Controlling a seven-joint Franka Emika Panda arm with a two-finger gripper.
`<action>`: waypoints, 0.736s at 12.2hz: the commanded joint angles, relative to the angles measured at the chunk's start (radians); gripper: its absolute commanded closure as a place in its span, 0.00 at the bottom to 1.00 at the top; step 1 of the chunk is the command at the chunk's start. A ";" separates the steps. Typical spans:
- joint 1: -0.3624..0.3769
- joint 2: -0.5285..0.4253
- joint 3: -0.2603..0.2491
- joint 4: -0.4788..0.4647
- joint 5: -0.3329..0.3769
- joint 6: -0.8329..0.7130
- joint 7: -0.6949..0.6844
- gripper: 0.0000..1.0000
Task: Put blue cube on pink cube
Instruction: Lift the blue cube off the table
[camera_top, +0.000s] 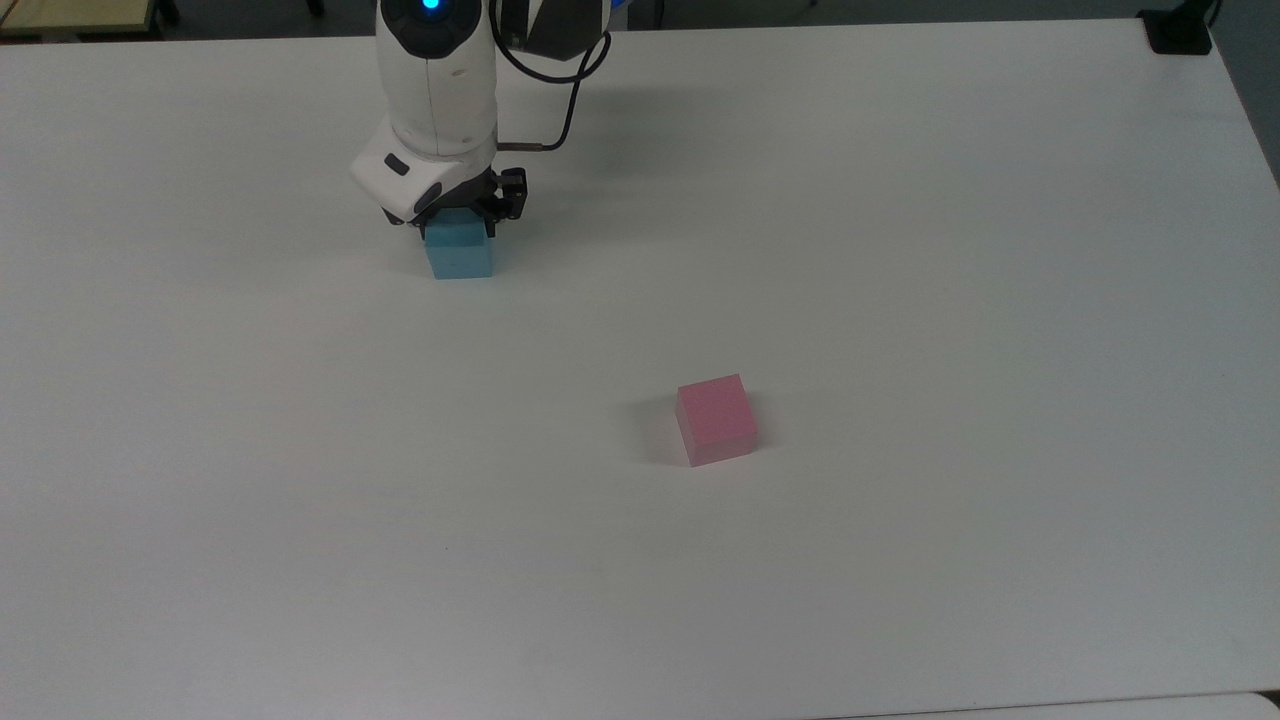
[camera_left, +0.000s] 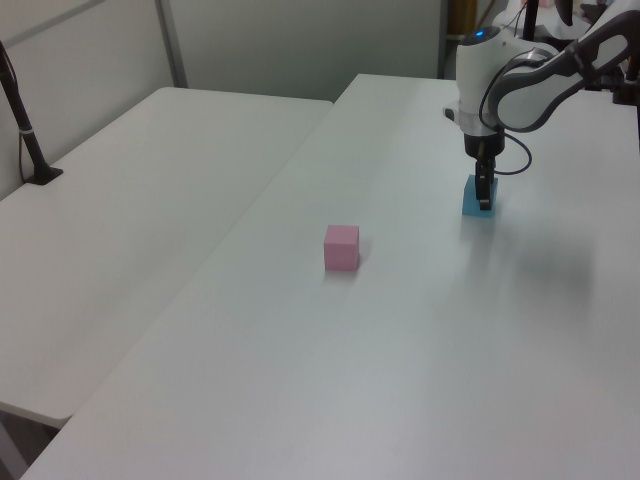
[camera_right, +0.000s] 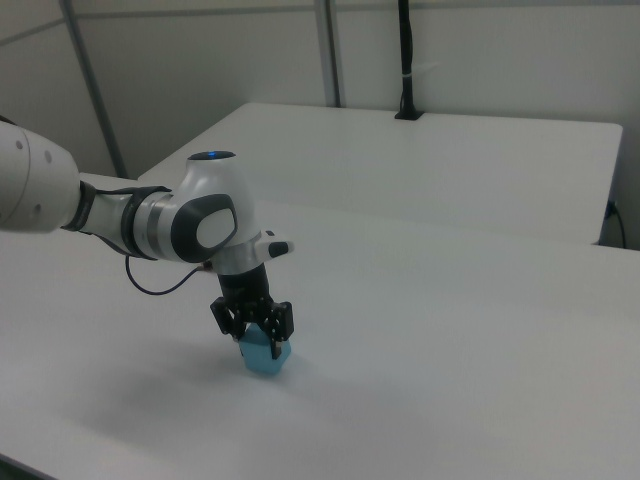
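Gripper (camera_top: 457, 226) points straight down over the blue cube (camera_top: 460, 252), its two black fingers straddling the cube's upper part, one on each side; in the right view (camera_right: 262, 342) the fingers reach partway down the faces, but whether they press on the cube or stand just off it cannot be told. The blue cube sits flat on the white table (camera_top: 900, 250), in the top view at about 11 o'clock from the table's middle, near the far edge. The pink cube (camera_top: 715, 419) rests alone on the table, well apart from the blue one, at about 4 o'clock from it in the top view; in the left view (camera_left: 341, 247) it lies at roughly 8 o'clock from the blue cube (camera_left: 475, 196). Nothing stands between the two cubes. A thin dark cable (camera_top: 560, 100) loops from the wrist over the table at about 1 o'clock from the gripper. A second white table (camera_left: 130, 200) adjoins on the left view's left, with a black post (camera_left: 25, 130) clamped at its edge. Only the far part of the blue cube's top face is hidden under the gripper body in the top view; the arm's upper links are cut off at the frame edges. The white wrist (camera_right: 205, 225) stands vertical over the cube, with the forearm (camera_right: 60, 200) running off toward the right view's left.
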 joint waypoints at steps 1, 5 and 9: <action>0.017 -0.038 -0.011 -0.011 -0.020 0.005 0.039 0.80; 0.043 -0.109 -0.005 0.123 0.000 -0.225 0.060 0.80; 0.086 -0.109 0.000 0.326 0.089 -0.426 0.060 0.79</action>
